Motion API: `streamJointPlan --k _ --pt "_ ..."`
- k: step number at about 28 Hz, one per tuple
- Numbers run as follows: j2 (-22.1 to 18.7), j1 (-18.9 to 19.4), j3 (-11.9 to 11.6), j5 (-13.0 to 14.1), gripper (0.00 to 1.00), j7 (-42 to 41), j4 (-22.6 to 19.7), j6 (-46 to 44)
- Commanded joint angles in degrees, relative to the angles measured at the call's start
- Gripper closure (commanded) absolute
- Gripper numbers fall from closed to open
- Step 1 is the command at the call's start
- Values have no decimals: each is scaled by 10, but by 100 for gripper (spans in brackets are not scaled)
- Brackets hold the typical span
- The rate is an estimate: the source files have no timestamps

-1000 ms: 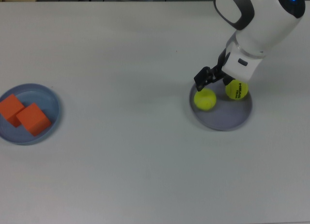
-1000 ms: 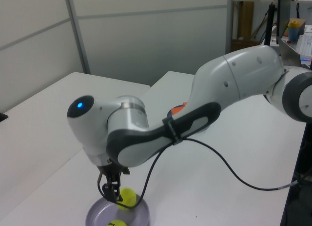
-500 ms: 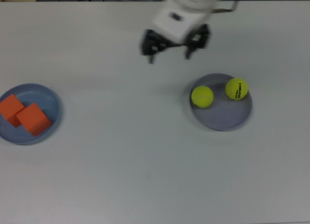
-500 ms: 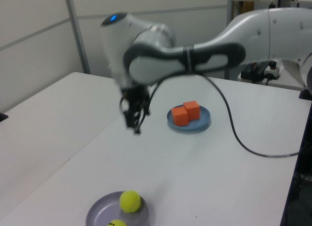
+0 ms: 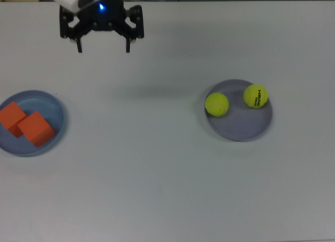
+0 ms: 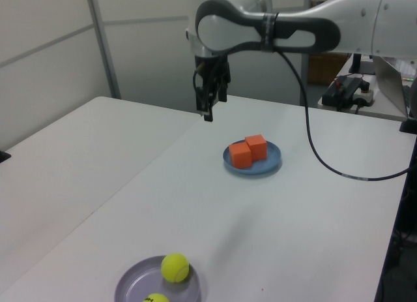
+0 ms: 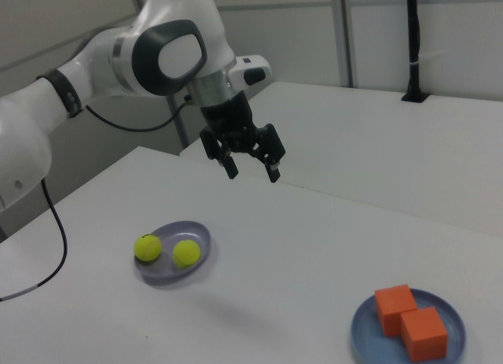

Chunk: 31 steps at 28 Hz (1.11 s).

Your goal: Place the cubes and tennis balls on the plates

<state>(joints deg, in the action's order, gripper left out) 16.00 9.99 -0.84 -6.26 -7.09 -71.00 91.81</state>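
Gripper (image 5: pixel 102 46) empty, fingers spread wide, high at 11 o'clock in the top view. Cubes (image 5: pixel 26 124) touching on the blue plate (image 5: pixel 57 108) at 9 o'clock; balls (image 5: pixel 235 100) on the lavender plate (image 5: pixel 246 132) at 3. Nothing left to fetch, by the look of it.

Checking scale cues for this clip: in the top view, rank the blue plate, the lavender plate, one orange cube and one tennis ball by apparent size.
1. Blue plate and lavender plate: alike, no ranking.
2. Orange cube.
3. Tennis ball, slightly smaller than the cube.
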Motion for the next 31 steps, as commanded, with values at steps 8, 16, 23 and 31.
streamJointPlan --k 8,16,23,31 --pt "-51 -2 -18 22 0 -10 -5 -87" --pt "-66 -28 -18 32 0 65 -5 -120" --pt "-65 -35 -17 40 0 89 -6 -125" --pt "-71 -36 -18 46 0 58 -11 -139"
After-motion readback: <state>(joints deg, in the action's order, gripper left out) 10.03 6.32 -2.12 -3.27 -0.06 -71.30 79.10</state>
